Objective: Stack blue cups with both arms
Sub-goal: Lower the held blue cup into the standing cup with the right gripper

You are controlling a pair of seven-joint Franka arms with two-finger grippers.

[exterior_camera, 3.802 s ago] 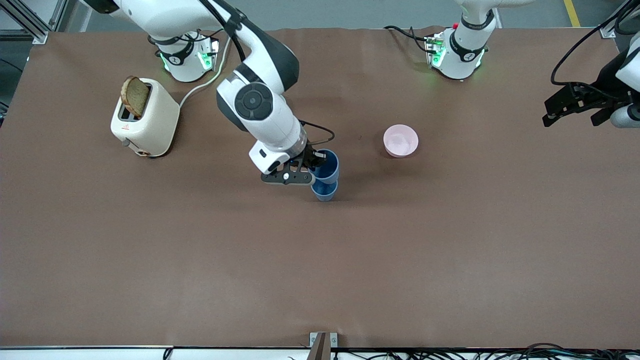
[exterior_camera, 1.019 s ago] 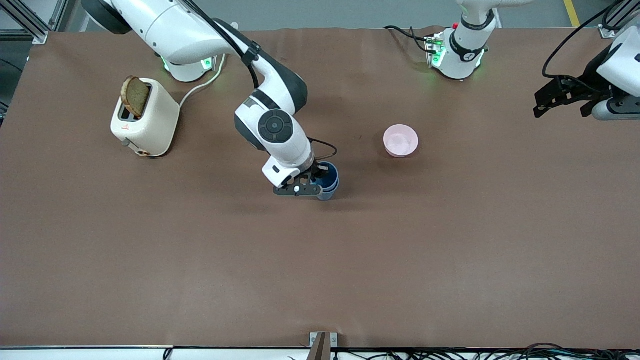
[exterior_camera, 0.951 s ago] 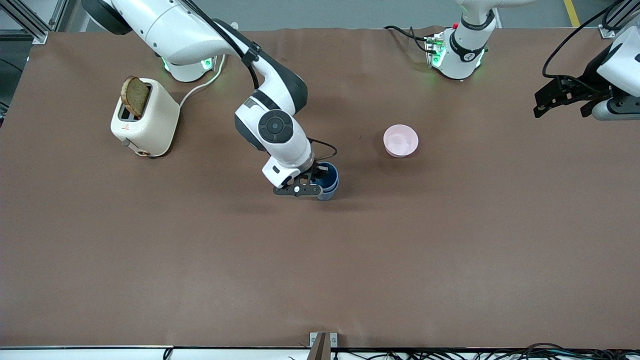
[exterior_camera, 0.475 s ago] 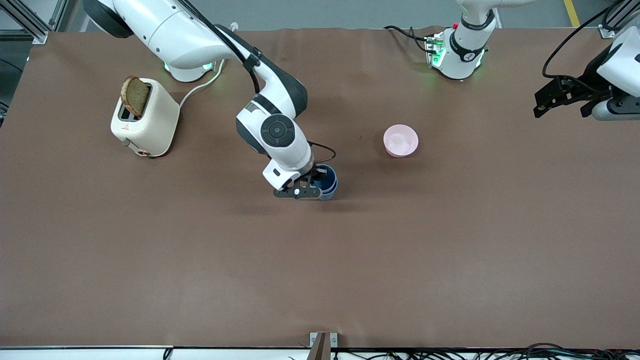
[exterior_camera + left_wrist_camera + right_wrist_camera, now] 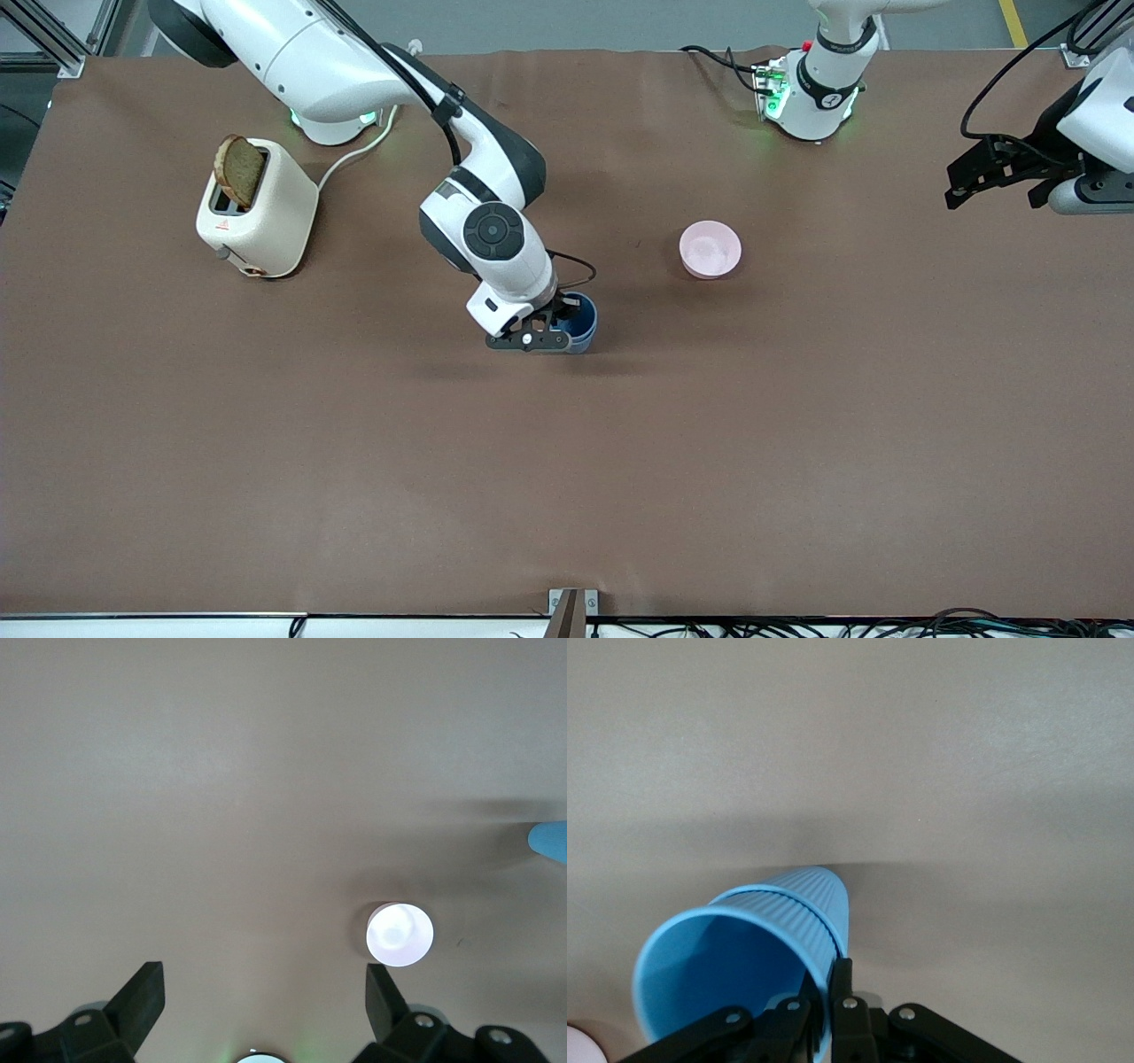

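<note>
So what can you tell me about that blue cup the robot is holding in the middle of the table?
The upper blue cup is a matte, ribbed, tapered tumbler with no handle, open end up and nothing in it that I can see. It sits nested inside the lower blue cup, whose ribbed wall shows below it, and that one stands on the brown table, nearer the camera than the pink bowl. The right gripper is shut on its rim, one finger inside and one outside. The stack looks close to upright.
</note>
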